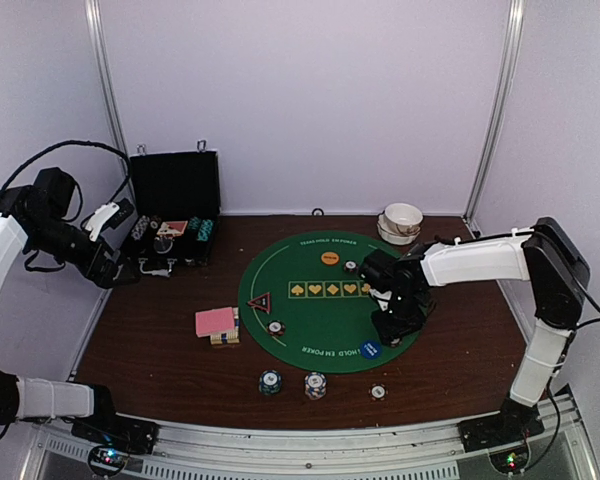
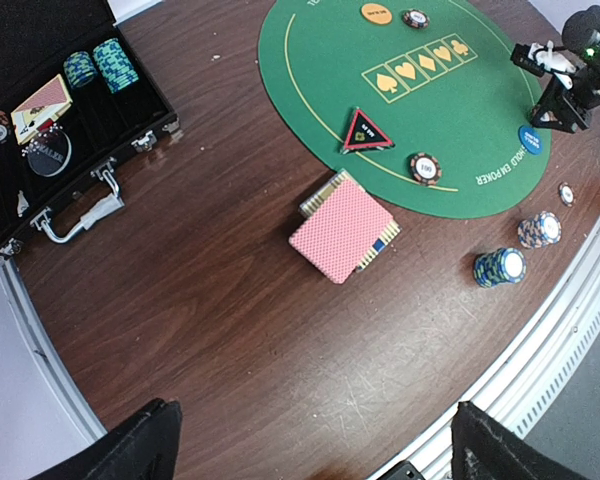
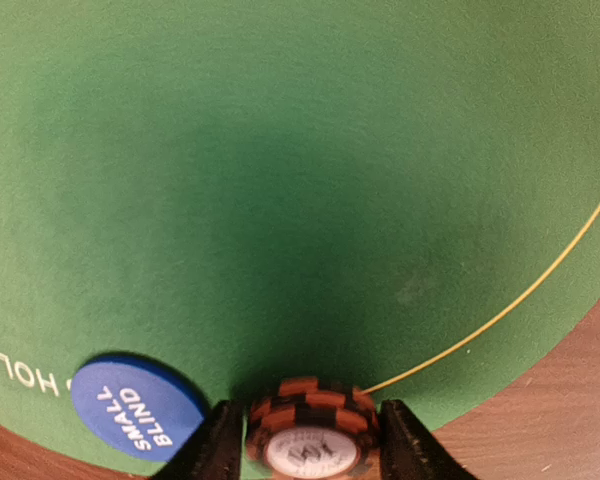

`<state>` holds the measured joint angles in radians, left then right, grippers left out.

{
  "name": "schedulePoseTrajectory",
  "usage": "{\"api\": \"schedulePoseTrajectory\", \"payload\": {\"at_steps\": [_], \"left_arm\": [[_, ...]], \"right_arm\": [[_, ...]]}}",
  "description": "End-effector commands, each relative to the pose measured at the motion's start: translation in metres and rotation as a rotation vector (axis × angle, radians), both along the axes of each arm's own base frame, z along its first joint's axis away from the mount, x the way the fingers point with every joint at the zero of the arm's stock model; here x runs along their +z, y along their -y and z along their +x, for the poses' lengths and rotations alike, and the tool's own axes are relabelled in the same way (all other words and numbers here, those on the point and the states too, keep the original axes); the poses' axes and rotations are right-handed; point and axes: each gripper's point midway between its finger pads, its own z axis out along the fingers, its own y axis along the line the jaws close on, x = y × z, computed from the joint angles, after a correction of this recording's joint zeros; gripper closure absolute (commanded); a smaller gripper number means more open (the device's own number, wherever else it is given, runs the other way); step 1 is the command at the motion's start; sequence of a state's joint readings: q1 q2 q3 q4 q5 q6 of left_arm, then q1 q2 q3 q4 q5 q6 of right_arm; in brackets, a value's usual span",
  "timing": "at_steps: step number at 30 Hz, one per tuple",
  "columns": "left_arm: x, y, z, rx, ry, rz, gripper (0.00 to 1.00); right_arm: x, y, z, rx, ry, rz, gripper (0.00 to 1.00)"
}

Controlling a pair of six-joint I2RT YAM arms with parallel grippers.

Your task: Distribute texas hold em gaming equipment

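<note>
Fingertips of my right gripper [image 1: 393, 326] are hidden in the top view under its own black body, above the near-right edge of the green mat [image 1: 310, 322], just beyond the blue disc [image 1: 370, 350]. What is between them cannot be seen from here. The right forearm runs level in from the right of the mat, wrist bent down.

Left of the mat, my left gripper [image 1: 120, 270] is dark against the black case [image 1: 175, 195], so its opening is unreadable here. That arm is held high and points toward the case. The pink card deck [image 1: 216, 321] lies just left of the mat. The triangular marker [image 1: 260, 301] is on the mat's left part and the orange disc [image 1: 329, 258] near its far edge. Two chip stacks [image 1: 270, 381] stand in front of the mat.

Left wrist view: only my two dark finger stubs show at the bottom edge, spread wide with nothing between them, high over the table [image 2: 180, 330]. The case is cut off at the frame's left edge.

Right wrist view: an orange-and-black chip [image 3: 312, 435] sits between my opening fingers [image 3: 215, 448], one on each side of its rim. The frame cuts off its lower edge. I cannot tell whether it is a single chip or a short stack. It sits at the mat's rim on the yellow line, and the blue disc lies just beside one finger.
</note>
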<state>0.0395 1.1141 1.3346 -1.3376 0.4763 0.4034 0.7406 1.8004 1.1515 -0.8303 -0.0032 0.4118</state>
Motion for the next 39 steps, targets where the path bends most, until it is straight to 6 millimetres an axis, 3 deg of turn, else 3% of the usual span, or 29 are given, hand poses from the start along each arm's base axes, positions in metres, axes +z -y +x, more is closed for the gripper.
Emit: {"api": "schedulePoseTrajectory", "payload": {"at_steps": [1, 6, 11, 16, 20, 24, 28, 32, 39], "left_arm": [[0.009, 0.0, 0.002, -0.012, 0.036, 0.0, 0.02], [0.008, 0.0, 0.003, -0.013, 0.029, -0.003, 0.03], [0.01, -0.001, 0.003, -0.01, 0.037, 0.005, 0.03], [0.01, -0.002, 0.002, -0.008, 0.04, 0.009, 0.03], [0.01, -0.001, 0.002, -0.009, 0.038, 0.005, 0.02], [0.011, -0.001, 0.001, -0.009, 0.04, 0.004, 0.03], [0.011, 0.0, 0.0, -0.009, 0.038, 0.001, 0.03], [0.012, -0.001, -0.001, -0.009, 0.039, 0.004, 0.03], [0.012, -0.001, -0.003, -0.012, 0.041, 0.007, 0.02]], "right_arm": [[-0.008, 0.005, 0.001, -0.017, 0.002, -0.006, 0.43], [0.005, 0.004, 0.002, -0.017, 0.019, 0.01, 0.34], [0.046, -0.009, 0.003, 0.027, 0.086, 0.055, 0.35], [0.089, -0.051, -0.023, 0.178, 0.141, 0.114, 0.3], [0.103, -0.096, -0.06, 0.328, 0.138, 0.156, 0.22], [0.098, -0.136, -0.099, 0.458, 0.086, 0.183, 0.17], [0.08, -0.16, -0.119, 0.547, 0.039, 0.167, 0.15], [0.07, -0.176, -0.122, 0.587, 0.02, 0.164, 0.15], [0.051, -0.182, -0.119, 0.607, 0.006, 0.129, 0.17]]}}
